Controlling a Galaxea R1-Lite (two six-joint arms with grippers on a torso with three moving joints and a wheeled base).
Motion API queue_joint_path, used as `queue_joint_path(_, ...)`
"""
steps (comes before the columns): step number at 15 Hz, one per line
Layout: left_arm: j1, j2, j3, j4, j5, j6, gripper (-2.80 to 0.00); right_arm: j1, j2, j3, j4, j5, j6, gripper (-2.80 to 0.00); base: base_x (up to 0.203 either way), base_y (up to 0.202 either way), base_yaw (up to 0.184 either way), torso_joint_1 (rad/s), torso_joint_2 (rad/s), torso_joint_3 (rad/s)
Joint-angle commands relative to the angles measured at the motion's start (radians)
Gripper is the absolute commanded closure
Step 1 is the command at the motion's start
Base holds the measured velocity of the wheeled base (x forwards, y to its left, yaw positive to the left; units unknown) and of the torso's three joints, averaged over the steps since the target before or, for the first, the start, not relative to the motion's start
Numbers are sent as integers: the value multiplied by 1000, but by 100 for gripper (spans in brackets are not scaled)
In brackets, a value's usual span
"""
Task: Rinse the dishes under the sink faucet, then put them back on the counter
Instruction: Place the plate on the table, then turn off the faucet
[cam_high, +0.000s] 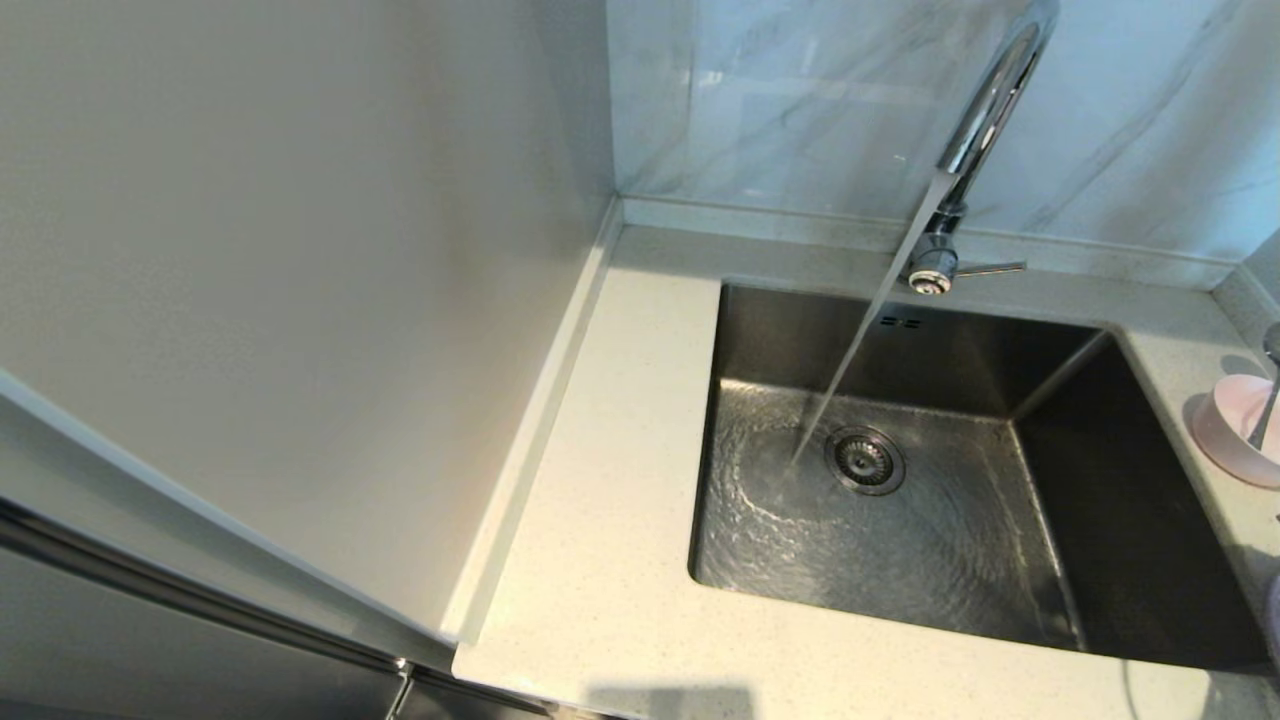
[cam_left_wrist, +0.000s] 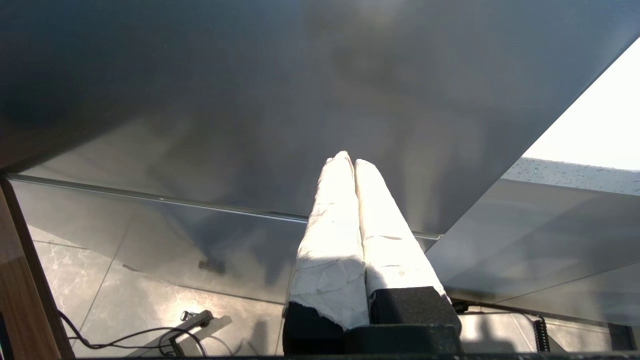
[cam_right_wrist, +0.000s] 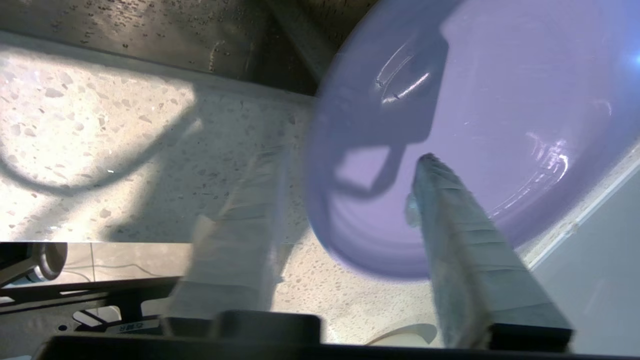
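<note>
The chrome gooseneck faucet (cam_high: 985, 110) is running, and its stream (cam_high: 850, 370) lands beside the drain strainer (cam_high: 864, 460) in the steel sink (cam_high: 1000, 560). A pale pink bowl (cam_high: 1225, 430) sits on the counter (cam_high: 600, 500) right of the sink, with a thin grey stem over it. In the right wrist view the lilac plate (cam_right_wrist: 500, 75) lies on the speckled counter (cam_right_wrist: 100, 125). My right gripper (cam_right_wrist: 350, 155) is open and straddles its rim, one finger over the plate and one outside. A sliver of a white dish (cam_right_wrist: 400, 334) shows below. My left gripper (cam_left_wrist: 348, 159) is shut and empty, parked above counter height.
A tall pale panel (cam_high: 300, 300) walls off the counter's left side. A marble backsplash (cam_high: 800, 100) rises behind the faucet. The faucet's lever (cam_high: 990, 268) points right. A steel cabinet front (cam_left_wrist: 250, 100) faces the left gripper, with cables on the floor (cam_left_wrist: 150, 335).
</note>
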Motion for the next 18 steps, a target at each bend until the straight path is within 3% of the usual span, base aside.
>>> queue_joint_path(1, 0, 0, 0, 0, 0, 0, 0, 0, -2, -10, -4, 0, -2, -280, 0, 0, 0, 0, 0, 0)
queue_joint_path(5, 0, 0, 0, 0, 0, 0, 0, 1, -59, -82, -34, 1, -12, -280, 0, 0, 0, 0, 0, 0)
queue_joint_path(9, 0, 0, 0, 0, 0, 0, 0, 18, -43, -269, -4, 42, -18, -280, 0, 0, 0, 0, 0, 0)
queue_joint_path(15, 0, 0, 0, 0, 0, 0, 0, 214, 143, -701, 217, 56, -15, -280, 0, 0, 0, 0, 0, 0)
queue_joint_path(16, 0, 0, 0, 0, 0, 0, 0, 258, 193, -761, 239, 53, -13, 0, 0, 0, 0, 0, 0, 0)
queue_joint_path(18, 0, 0, 0, 0, -1, 0, 0, 325, 270, -838, 257, 31, -14, 0, 0, 0, 0, 0, 0, 0)
